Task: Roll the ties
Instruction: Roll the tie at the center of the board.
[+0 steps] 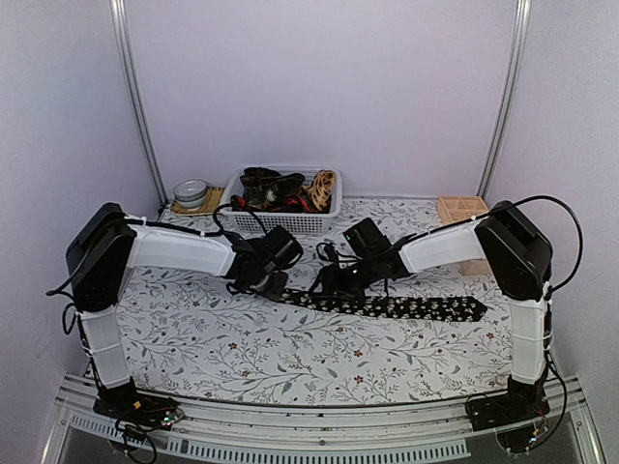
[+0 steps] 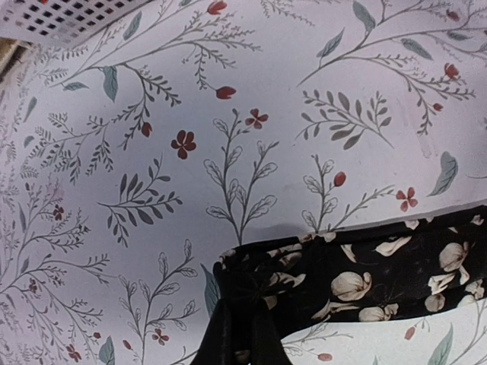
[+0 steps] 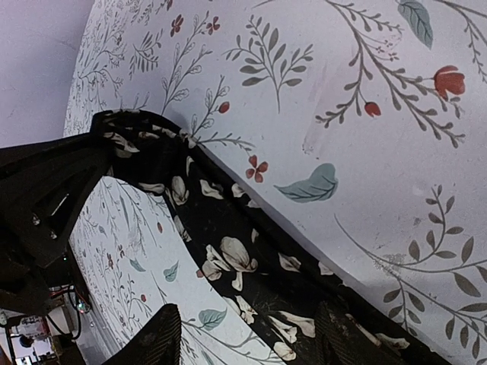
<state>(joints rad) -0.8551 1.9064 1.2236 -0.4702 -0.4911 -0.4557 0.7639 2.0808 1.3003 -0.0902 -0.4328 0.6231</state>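
Note:
A black tie [image 1: 406,307] with pale flower specks lies stretched across the middle of the table, its wide end to the right. My left gripper [image 1: 274,286] is shut on the tie's narrow left end. In the left wrist view the dark fingers [image 2: 242,323] pinch the folded-over end of the tie [image 2: 380,266]. My right gripper [image 1: 332,283] hovers open just right of it. In the right wrist view it [image 3: 247,342] straddles the tie [image 3: 228,255], which runs under its right finger [image 3: 344,334]. The left gripper [image 3: 46,198] shows there at the far end.
A white basket [image 1: 327,220] with several more ties stands at the back centre; its corner [image 2: 61,19] shows in the left wrist view. A stack of round bowls [image 1: 191,193] sits left of it. A wooden box [image 1: 462,208] stands at the back right.

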